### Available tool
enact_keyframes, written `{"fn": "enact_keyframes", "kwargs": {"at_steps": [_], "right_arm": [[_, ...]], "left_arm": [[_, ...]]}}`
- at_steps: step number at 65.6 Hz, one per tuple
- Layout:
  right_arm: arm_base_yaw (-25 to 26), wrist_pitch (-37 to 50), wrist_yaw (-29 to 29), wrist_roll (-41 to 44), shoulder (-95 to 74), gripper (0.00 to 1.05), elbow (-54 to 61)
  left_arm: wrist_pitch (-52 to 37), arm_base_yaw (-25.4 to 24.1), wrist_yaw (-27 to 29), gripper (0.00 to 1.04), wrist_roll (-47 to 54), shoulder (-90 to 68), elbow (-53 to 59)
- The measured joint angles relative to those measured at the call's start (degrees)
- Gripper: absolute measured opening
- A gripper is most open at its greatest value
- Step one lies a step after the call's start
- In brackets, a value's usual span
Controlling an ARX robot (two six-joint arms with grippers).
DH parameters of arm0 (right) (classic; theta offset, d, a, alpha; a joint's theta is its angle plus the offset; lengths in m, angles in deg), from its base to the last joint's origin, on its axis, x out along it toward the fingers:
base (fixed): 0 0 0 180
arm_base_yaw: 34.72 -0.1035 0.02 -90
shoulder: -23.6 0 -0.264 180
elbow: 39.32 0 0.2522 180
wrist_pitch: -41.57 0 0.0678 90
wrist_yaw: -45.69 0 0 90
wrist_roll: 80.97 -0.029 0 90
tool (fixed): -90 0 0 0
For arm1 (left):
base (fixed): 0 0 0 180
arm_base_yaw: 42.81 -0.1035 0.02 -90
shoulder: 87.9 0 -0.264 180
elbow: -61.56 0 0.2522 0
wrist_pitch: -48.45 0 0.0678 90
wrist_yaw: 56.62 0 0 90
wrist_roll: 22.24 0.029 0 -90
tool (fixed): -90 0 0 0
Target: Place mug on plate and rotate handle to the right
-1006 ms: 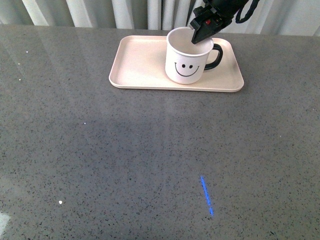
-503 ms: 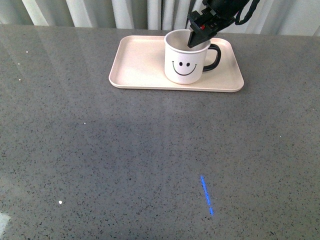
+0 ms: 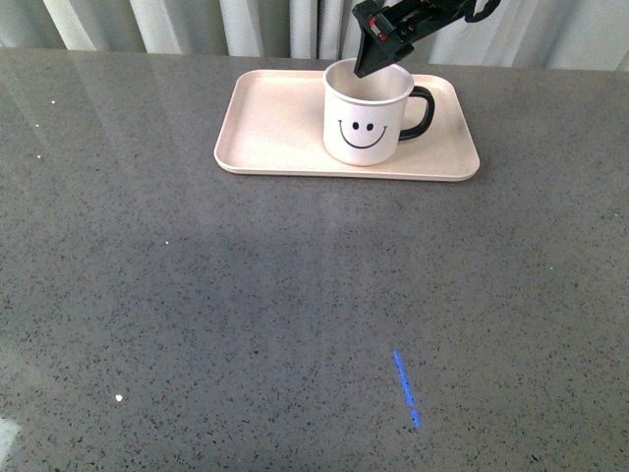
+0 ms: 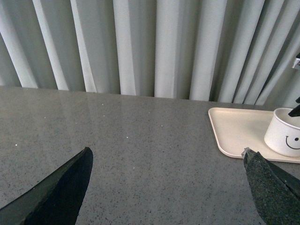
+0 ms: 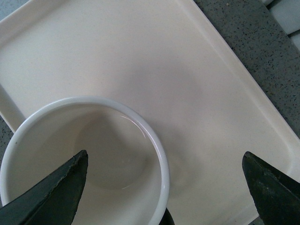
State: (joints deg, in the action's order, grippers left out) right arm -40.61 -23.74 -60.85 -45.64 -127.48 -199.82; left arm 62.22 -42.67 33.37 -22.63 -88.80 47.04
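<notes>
Now we lift our open right gripper [image 3: 371,54] straight up off the white smiley-face mug [image 3: 367,118], upright on the pale pink rectangular plate [image 3: 275,123], sparing its right-pointing glossy black loop handle [image 3: 421,110]; left gripper [image 4: 164,187] gapes too.

mug [image 4: 285,132]: cut by frame edge | handle [image 5: 164,218]: mostly hidden under rim

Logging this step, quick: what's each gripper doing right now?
Left gripper: open, holding nothing.
Right gripper: open above the mug on the plate, holding nothing.
</notes>
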Motion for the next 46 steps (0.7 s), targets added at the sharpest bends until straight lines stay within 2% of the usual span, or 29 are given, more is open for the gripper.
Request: {"fn": "enact_keyframes", "kwargs": {"at_steps": [9, 17, 21, 26, 30, 34, 37, 39, 46], "right_arm": [[0.55, 7.76, -3.04, -1.51, 8.52, 0.96, 10.78], [1.09, 18.03, -6.47, -2.45, 21.35, 0.96, 24.96], [1.01, 21.44, -4.74, -4.46, 25.16, 0.94, 29.11], [0.24, 47.47, 12.22, -15.08, 32.06, 0.81, 44.94], [0.28, 66.88, 19.63, -23.06, 36.57, 0.7, 58.05], [0.7, 82.09, 21.09, -28.52, 40.83, 0.59, 70.6], [0.92, 88.15, 21.11, -30.1, 43.15, 0.53, 76.7], [1.18, 93.9, 21.0, -31.69, 46.05, 0.45, 83.3], [1.95, 100.65, 20.59, -33.55, 51.8, 0.28, 94.6]], "left_arm": [[0.0, 0.0, 0.0, 0.96, 0.0, 0.0, 0.0], [0.0, 0.0, 0.0, 0.95, 0.0, 0.0, 0.0], [0.0, 0.0, 0.0, 0.96, 0.0, 0.0, 0.0], [0.0, 0.0, -0.02, 0.96, 0.0, 0.0, 0.0], [0.0, 0.0, 0.0, 0.95, 0.0, 0.0, 0.0], [0.0, 0.0, 0.02, 0.95, 0.0, 0.0, 0.0], [0.0, 0.0, 0.02, 0.96, 0.0, 0.0, 0.0], [0.0, 0.0, 0.0, 0.95, 0.0, 0.0, 0.0], [0.0, 0.0, 0.0, 0.96, 0.0, 0.0, 0.0]]}}
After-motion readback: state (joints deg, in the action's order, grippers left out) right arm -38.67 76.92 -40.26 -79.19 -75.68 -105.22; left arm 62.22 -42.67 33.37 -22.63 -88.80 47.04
